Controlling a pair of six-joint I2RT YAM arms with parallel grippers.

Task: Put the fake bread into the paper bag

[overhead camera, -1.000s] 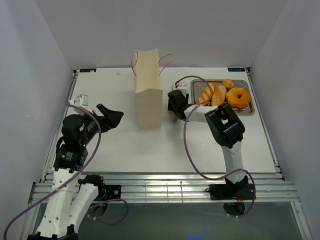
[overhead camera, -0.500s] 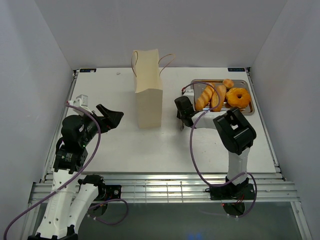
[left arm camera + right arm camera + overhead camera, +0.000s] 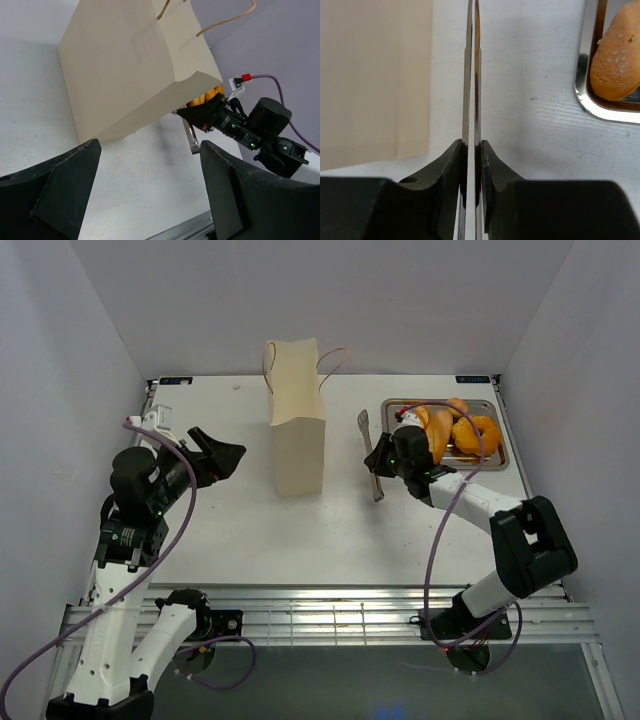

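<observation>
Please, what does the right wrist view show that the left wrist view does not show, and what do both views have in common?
Only the right wrist view clearly shows the rounded corner of the shiny steel tray and the seeds on a golden toy loaf. Only the left wrist view shows the thin brown cord handles and the open left pincer. Both show the tall cream paper bag, the flat metal tongs, and the right pincer shut on those tongs.
</observation>
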